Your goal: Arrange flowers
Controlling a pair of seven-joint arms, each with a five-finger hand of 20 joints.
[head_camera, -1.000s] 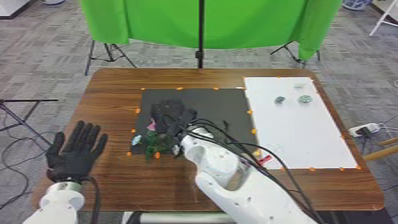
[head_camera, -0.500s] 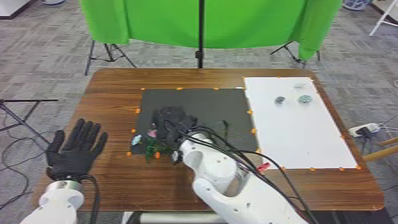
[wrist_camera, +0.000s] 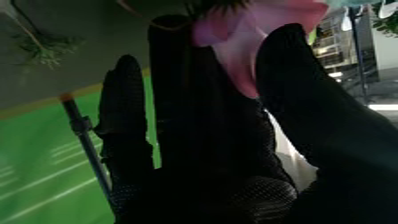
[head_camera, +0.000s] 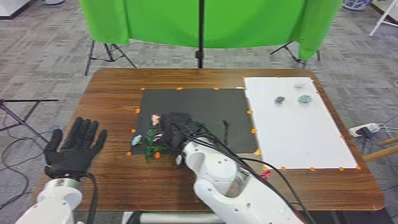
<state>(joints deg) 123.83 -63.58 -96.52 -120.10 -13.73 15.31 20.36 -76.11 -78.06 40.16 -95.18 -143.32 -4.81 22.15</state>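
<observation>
In the head view my right hand [head_camera: 180, 125] is low over the black mat, beside green stems [head_camera: 152, 143] at the mat's near left. A pale pink flower [head_camera: 155, 119] shows at that hand's left edge, and a light blue flower [head_camera: 136, 140] lies farther left. A thin green stem [head_camera: 225, 131] lies to the right of the hand. In the right wrist view my right hand [wrist_camera: 209, 115] pinches a pink flower [wrist_camera: 253, 30] between thumb and fingers; a green sprig [wrist_camera: 43, 51] is farther off. My left hand [head_camera: 73, 155] is open, palm up, at the table's left.
A white board [head_camera: 298, 130] covers the table's right side, with small teal and dark pieces [head_camera: 305, 99] near its far end. Orange tabs line the black mat [head_camera: 200, 100]. A green cloth [head_camera: 213, 25] hangs behind the brown table [head_camera: 115, 90].
My right hand has come down lower over the mat. The pale pink flower now shows at its left edge. The left hand has shifted only slightly.
</observation>
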